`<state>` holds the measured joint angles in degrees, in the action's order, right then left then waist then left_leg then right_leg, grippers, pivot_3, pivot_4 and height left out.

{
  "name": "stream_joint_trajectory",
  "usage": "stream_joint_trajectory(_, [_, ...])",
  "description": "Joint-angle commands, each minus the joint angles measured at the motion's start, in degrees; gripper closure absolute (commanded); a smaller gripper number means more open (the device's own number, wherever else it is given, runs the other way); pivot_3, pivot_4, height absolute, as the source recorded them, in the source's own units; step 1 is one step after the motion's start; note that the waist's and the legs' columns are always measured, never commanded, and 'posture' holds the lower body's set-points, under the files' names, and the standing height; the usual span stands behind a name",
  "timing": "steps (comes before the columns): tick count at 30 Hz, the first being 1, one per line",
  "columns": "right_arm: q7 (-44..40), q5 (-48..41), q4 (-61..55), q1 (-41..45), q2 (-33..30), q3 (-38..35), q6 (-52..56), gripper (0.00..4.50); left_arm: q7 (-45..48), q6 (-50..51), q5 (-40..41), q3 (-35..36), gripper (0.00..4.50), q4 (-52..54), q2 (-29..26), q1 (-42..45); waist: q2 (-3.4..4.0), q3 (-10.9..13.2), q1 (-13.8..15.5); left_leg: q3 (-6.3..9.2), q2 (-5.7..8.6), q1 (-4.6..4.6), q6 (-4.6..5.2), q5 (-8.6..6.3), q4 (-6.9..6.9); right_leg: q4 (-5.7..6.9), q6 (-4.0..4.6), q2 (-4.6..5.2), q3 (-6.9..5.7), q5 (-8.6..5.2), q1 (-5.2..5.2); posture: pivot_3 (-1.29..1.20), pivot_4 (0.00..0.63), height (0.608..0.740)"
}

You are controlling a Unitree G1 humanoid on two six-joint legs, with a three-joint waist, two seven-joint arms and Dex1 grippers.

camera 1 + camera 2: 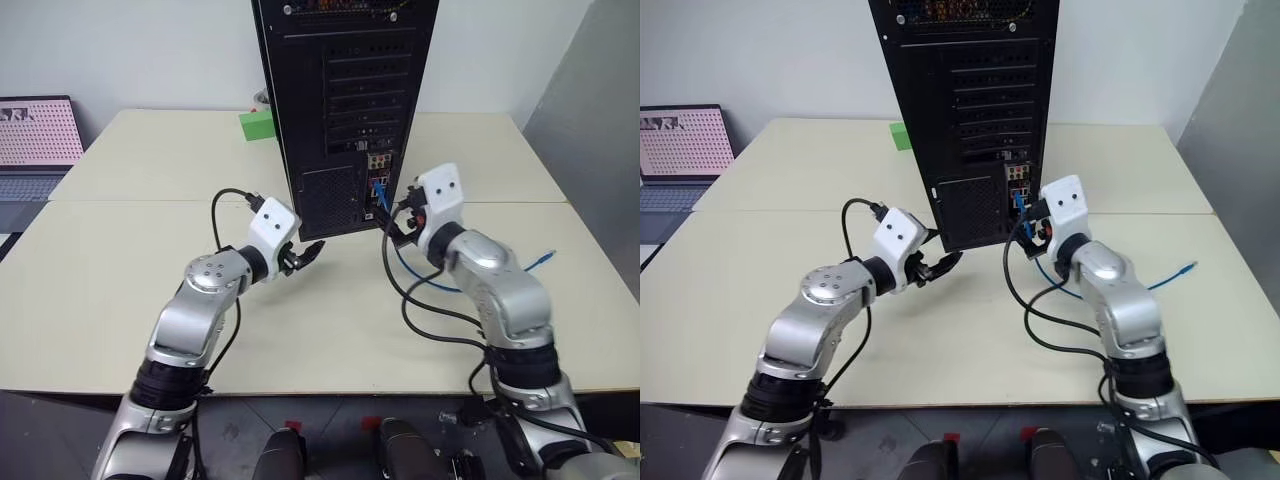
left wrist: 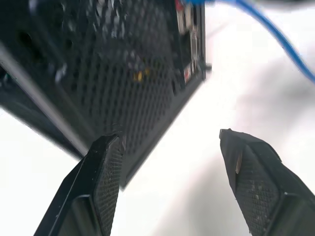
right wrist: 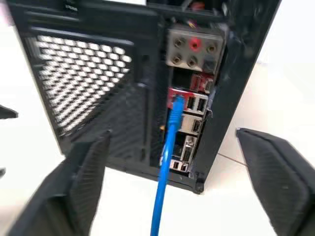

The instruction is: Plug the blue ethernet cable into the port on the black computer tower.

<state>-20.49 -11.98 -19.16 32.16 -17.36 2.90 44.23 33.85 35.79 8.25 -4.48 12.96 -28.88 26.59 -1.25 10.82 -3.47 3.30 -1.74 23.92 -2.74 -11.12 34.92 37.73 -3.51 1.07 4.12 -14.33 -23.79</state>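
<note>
The black computer tower [image 1: 345, 110] stands upright at the middle of the table with its rear panel facing me. The blue ethernet cable [image 3: 165, 167] runs up to the port [image 3: 177, 101] in the connector strip, and its plug sits in that port. From there the cable trails over the table to the right, where its free end [image 1: 545, 258] lies. My right gripper [image 3: 172, 139] is open a little back from the plug, with the cable passing between its fingers untouched. My left gripper [image 1: 305, 255] is open and empty beside the tower's lower left corner.
A small green block [image 1: 256, 124] sits behind the tower on the left. A laptop [image 1: 35, 140] stands off the table's far left. Black robot wires [image 1: 420, 300] loop over the table beside my right arm. A grey wall panel [image 1: 600, 130] rises at the right.
</note>
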Motion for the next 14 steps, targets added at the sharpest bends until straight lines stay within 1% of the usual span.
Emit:
stream_joint_trajectory(1, [-10.0,-7.4,-8.5,-3.4,-6.4,-3.6,0.9,0.02,4.1,-1.5,3.1,4.9,1.25,2.0,-4.0,-0.2,0.00,0.0,0.1,-0.01,0.00,0.00,0.00,0.00,0.00,0.00,0.01,0.00,0.00,0.00,0.00,0.00,0.150,0.740])
stream_joint_trajectory(5, [-17.1,-13.8,-11.0,-6.2,-12.6,-8.6,0.9,0.02,8.3,-1.7,5.6,7.5,1.25,1.6,-8.3,-0.9,-0.02,0.0,0.2,-0.01,-0.01,0.02,0.00,0.00,-0.01,-0.06,0.01,0.00,-0.01,-0.03,0.01,0.00,0.150,0.740])
stream_joint_trajectory(7, [-19.2,-17.0,-11.2,-6.9,-14.7,-11.1,1.4,0.02,10.3,-1.7,6.8,8.1,1.25,1.6,-10.1,-1.1,-0.05,0.0,0.2,-0.03,-0.01,0.02,0.00,0.00,-0.01,-0.09,0.01,0.01,0.00,-0.03,0.02,0.00,0.150,0.740])
stream_joint_trajectory(11, [-20.5,-18.3,-9.3,-7.5,-17.2,-13.0,0.0,0.02,12.0,-1.7,8.1,8.2,1.25,2.0,-11.5,-0.8,-0.05,0.0,0.2,-0.02,-0.02,-0.01,0.00,0.00,0.00,-0.08,0.03,0.01,-0.01,-0.04,0.04,0.00,0.150,0.740])
stream_joint_trajectory(14, [-20.7,-18.5,-8.0,-7.5,-17.9,-13.4,-0.9,0.02,12.4,-1.6,8.5,7.9,1.25,2.0,-11.6,-0.3,-0.06,0.0,0.2,-0.03,-0.02,-0.01,0.00,0.00,0.02,-0.08,0.08,0.00,0.00,-0.07,0.04,0.00,0.150,0.740])
